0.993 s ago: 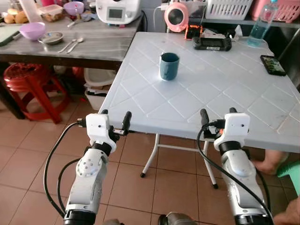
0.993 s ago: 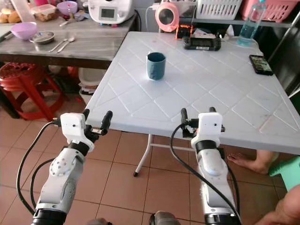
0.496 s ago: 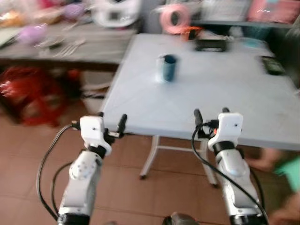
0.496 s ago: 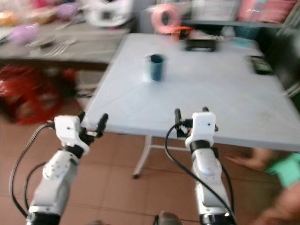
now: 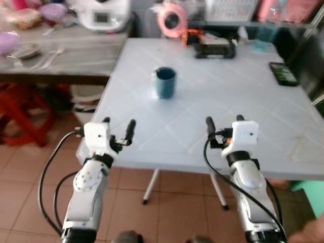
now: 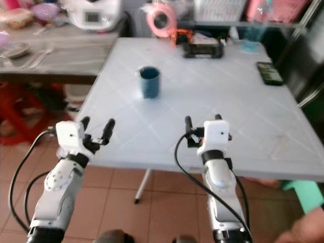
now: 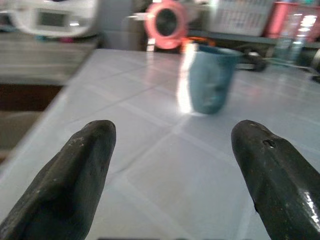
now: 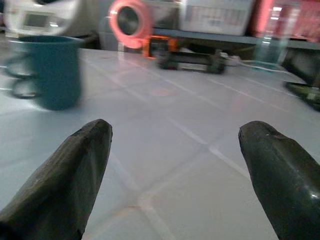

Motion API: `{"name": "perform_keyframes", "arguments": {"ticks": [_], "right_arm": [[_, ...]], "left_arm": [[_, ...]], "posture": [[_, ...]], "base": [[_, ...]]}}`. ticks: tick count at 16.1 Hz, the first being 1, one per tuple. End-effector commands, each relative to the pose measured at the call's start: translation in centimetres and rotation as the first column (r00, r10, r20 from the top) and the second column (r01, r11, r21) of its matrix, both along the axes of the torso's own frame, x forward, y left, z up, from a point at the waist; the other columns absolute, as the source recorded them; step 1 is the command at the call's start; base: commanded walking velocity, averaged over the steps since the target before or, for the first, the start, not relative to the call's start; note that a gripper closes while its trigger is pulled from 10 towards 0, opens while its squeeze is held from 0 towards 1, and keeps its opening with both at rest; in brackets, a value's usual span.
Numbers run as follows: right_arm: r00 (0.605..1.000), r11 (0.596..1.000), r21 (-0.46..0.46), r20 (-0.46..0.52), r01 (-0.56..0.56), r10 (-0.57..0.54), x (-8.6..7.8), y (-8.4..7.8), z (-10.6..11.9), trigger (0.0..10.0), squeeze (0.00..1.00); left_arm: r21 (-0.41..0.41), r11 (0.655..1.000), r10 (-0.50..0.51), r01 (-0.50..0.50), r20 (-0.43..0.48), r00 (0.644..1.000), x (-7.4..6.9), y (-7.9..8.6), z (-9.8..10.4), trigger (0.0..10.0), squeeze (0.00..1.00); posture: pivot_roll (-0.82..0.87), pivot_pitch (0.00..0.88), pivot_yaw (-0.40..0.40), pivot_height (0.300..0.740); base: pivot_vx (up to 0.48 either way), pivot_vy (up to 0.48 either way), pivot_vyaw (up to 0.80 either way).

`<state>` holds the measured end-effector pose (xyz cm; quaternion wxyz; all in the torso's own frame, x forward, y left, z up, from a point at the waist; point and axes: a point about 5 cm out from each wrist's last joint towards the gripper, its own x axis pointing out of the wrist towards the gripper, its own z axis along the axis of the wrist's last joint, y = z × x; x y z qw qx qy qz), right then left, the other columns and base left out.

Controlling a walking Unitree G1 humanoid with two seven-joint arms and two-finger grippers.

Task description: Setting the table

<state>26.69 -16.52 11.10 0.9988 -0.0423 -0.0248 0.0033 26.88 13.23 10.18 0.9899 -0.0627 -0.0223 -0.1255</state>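
Note:
A dark teal mug (image 5: 165, 82) stands upright on the white folding table (image 5: 238, 96), left of its middle; it also appears ahead of both wrist cameras as the mug (image 7: 212, 79) and the mug (image 8: 48, 71). My left gripper (image 5: 117, 125) is open and empty, held over the table's near left edge. My right gripper (image 5: 223, 123) is open and empty above the near edge, right of the mug. Both are well short of the mug.
A grey side table (image 5: 61, 50) at the left carries a purple bowl (image 5: 6, 41), a metal dish (image 5: 26, 49), spoons (image 5: 49, 56) and a white appliance (image 5: 101, 14). A controller (image 5: 215, 48), a phone (image 5: 283, 74), a pink fan (image 5: 172, 20) and a bottle (image 5: 261, 34) sit at the far side. A red stool (image 5: 20, 106) stands below.
The whole picture has shifted left and closer, so the camera has moved toward the table. Both grippers now hang over the table's near edge. The mug stays put.

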Motion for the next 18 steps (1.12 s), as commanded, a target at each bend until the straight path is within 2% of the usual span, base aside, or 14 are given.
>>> {"name": "perform_keyframes", "arguments": {"ticks": [1, 4, 9, 11, 18], "right_arm": [[1.000, 1.000, -0.004, 0.006, 0.018, -0.018, -0.14, -0.51, 0.18, 10.0, 0.00], [1.000, 1.000, -0.002, 0.008, 0.007, -0.007, -0.15, -0.32, 0.21, 10.0, 0.00], [1.000, 1.000, -0.008, 0.025, -0.009, 0.009, -0.21, -0.25, 0.47, 10.0, 0.00], [0.999, 0.999, -0.027, 0.027, -0.019, 0.019, -0.19, -0.08, 0.62, 10.0, 0.00], [0.999, 1.000, -0.008, 0.028, -0.028, 0.028, -0.16, 0.02, 0.63, 10.0, 0.00]], "left_arm": [[0.019, 1.000, 0.007, -0.007, -0.004, 1.000, -0.07, -0.14, -0.08, 10.0, 0.00], [0.052, 0.996, 0.078, -0.077, -0.003, 0.997, 0.21, 0.46, -0.16, 10.0, 0.00], [0.053, 0.996, 0.077, -0.077, -0.003, 0.997, 0.24, 0.43, -0.14, 10.0, 0.00], [0.053, 0.996, 0.068, -0.068, 0.001, 0.998, 0.16, 0.29, -0.11, 10.0, 0.00], [0.050, 0.997, 0.056, -0.057, 0.005, 0.998, 0.08, 0.40, -0.01, 10.0, 0.00]], "posture": [[-0.05, 0.000, 0.022, 0.740], [-0.05, 0.000, 0.020, 0.740], [-0.05, 0.000, 0.021, 0.740], [-0.05, 0.000, 0.022, 0.740], [-0.04, 0.000, 0.021, 0.740]], "base": [[0.000, 0.000, 0.00], [0.000, 0.000, 0.00], [0.000, 0.000, 0.00], [0.000, 0.000, 0.65], [0.000, 0.000, 0.55]]}}
